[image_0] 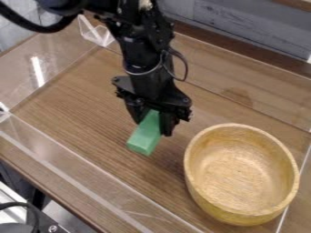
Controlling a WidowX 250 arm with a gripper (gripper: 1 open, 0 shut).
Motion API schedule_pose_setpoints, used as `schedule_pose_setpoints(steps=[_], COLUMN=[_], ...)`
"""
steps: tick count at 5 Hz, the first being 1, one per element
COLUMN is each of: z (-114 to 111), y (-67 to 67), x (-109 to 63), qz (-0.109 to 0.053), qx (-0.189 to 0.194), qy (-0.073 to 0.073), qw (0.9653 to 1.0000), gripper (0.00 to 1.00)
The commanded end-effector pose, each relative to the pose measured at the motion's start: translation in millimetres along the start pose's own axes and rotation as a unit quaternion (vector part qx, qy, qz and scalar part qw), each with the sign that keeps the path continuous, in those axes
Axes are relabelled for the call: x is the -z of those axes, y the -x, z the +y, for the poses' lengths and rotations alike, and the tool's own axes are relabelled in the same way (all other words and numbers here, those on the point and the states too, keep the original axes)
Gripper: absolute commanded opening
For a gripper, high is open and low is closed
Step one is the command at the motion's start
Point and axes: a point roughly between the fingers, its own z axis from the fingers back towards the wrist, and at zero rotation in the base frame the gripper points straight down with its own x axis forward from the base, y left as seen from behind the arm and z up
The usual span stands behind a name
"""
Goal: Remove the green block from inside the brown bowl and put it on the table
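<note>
The green block (pixel 145 136) hangs tilted from my gripper (pixel 153 118), which is shut on its upper end. Its lower end is at or just above the table (pixel 73 109); I cannot tell whether it touches. The black gripper points almost straight down, left of the brown bowl (pixel 242 173). The bowl sits at the lower right with nothing inside, and is clear of the block and the fingers.
Clear plastic walls (pixel 55 168) run round the tabletop, the near one along the front left edge. Black cables hang from the arm (pixel 140 36) above the gripper. The bowl lies close to the right wall.
</note>
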Motion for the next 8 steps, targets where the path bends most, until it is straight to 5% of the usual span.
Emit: schedule_pose_setpoints(steps=[1,5,6,8], z=[3.7,19.3,22.5,23.3], y=[-16.8,-32.2,-34.7,-35.7], x=[-7.8,2.6,4.8,7.8], qz=[-0.032,-0.043,-0.043,-0.041], qx=[0.001,-0.014,-0.017,-0.02], qy=[0.002,0.006,0.007,0.013], qw=[0.9995,0.999,0.9989,0.9989], gripper=[0.0,0.0,1.0,1.0])
